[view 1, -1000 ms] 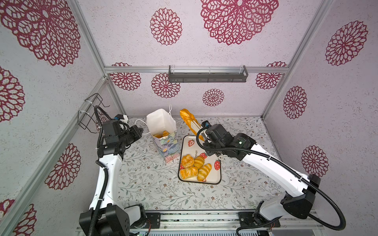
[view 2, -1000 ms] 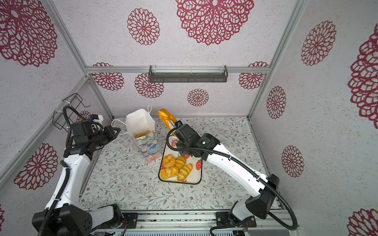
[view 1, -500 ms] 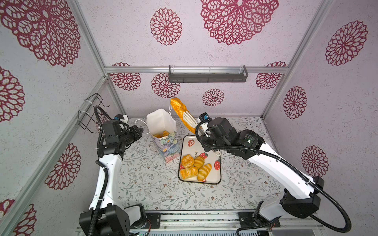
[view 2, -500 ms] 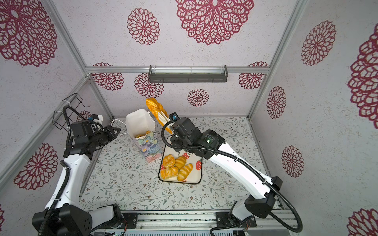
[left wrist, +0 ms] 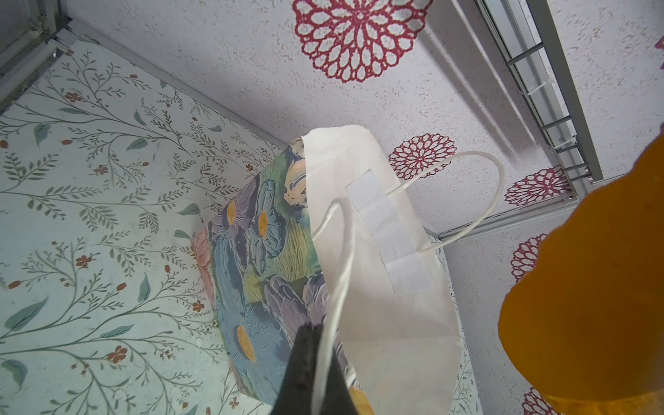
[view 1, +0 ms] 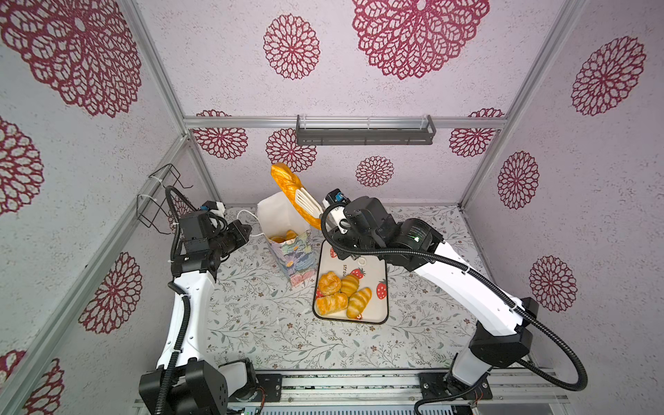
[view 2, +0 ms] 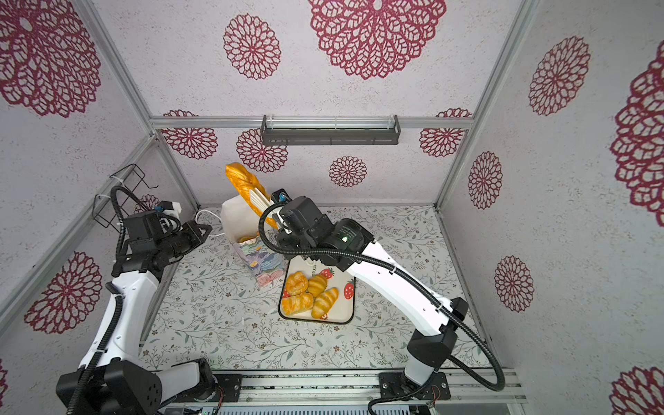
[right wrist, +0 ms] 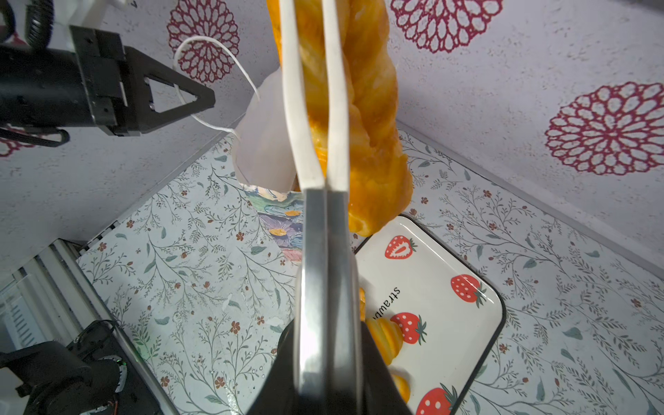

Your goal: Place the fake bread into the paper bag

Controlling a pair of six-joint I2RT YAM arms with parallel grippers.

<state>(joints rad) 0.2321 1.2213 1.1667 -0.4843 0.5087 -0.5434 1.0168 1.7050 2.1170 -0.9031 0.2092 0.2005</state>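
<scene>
Golden braided loaf (view 1: pixel 285 181) sits clamped in the right end effector (view 1: pixel 306 204), seemingly above the paper bag (view 1: pixel 291 257).

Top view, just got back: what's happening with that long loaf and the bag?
The right gripper is clamped on the braided loaf, holding it tilted in the air by the open mouth of the paper bag, not yet inside. The left gripper pinches the bag's cord handle. A few pastries already lie in the bag; four more pastries sit on the strawberry tray.
</scene>
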